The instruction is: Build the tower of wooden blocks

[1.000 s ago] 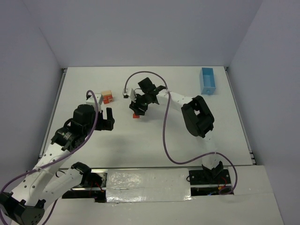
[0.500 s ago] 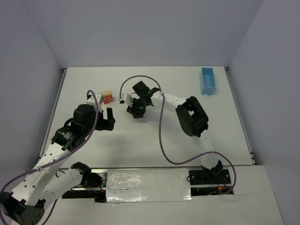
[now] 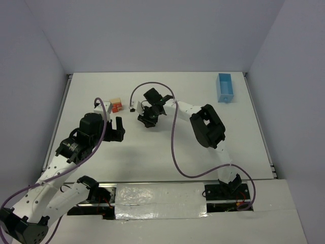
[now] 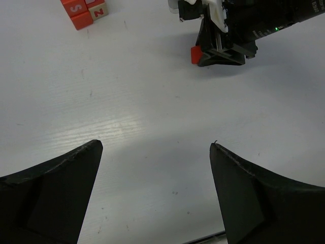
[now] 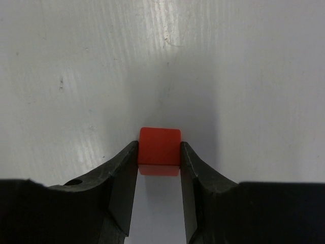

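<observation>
A small cluster of red-orange and tan wood blocks (image 3: 116,105) stands at the far left of the table; it also shows in the left wrist view (image 4: 84,10). My right gripper (image 3: 147,121) is down at the table right of the cluster, shut on a red cube (image 5: 160,146) with one finger (image 5: 124,175) on each side. The cube also shows in the left wrist view (image 4: 195,54), at the foot of the right gripper (image 4: 221,51). In the top view the cube is hidden under that gripper. My left gripper (image 3: 116,130) is open and empty over bare table, near side of the cluster (image 4: 155,150).
A light-blue rectangular tray (image 3: 225,87) sits at the far right corner. The right arm's purple cable (image 3: 175,147) loops over the table's middle. Grey walls close in the table's far, left and right sides.
My right gripper has moved slightly left and down to the red cube on the table and closed on it; the cube no longer shows in the top view. The left arm has not moved.
</observation>
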Tool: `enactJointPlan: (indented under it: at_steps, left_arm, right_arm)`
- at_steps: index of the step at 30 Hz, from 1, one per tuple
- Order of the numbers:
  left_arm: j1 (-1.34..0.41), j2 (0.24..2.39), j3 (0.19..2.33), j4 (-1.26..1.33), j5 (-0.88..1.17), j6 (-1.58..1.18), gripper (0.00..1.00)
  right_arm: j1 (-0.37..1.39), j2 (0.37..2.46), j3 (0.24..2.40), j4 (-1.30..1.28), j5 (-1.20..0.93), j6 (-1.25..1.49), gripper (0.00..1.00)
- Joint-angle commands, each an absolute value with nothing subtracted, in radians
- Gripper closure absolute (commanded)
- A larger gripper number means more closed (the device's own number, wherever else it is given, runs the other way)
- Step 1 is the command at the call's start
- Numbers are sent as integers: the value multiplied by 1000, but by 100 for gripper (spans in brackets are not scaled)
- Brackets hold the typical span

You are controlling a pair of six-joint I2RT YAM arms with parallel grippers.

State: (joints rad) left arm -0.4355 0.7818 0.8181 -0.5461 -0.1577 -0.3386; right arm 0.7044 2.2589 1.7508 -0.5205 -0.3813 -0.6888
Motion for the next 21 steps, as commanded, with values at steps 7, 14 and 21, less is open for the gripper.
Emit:
enactJointPlan:
  at_steps: [7, 14, 21]
  left_arm:
    - [-439, 741, 828, -477, 3, -357, 0]
    - [-445, 758, 767, -209, 432, -845, 0]
    - [-454, 652, 692, 92, 454, -1227, 0]
  right_arm:
    - [637, 1786, 1390, -319, -710, -479, 100]
    - [672, 1287, 1028, -83, -730, -384, 100]
    - [776, 1094, 950, -84, -605, -368, 100]
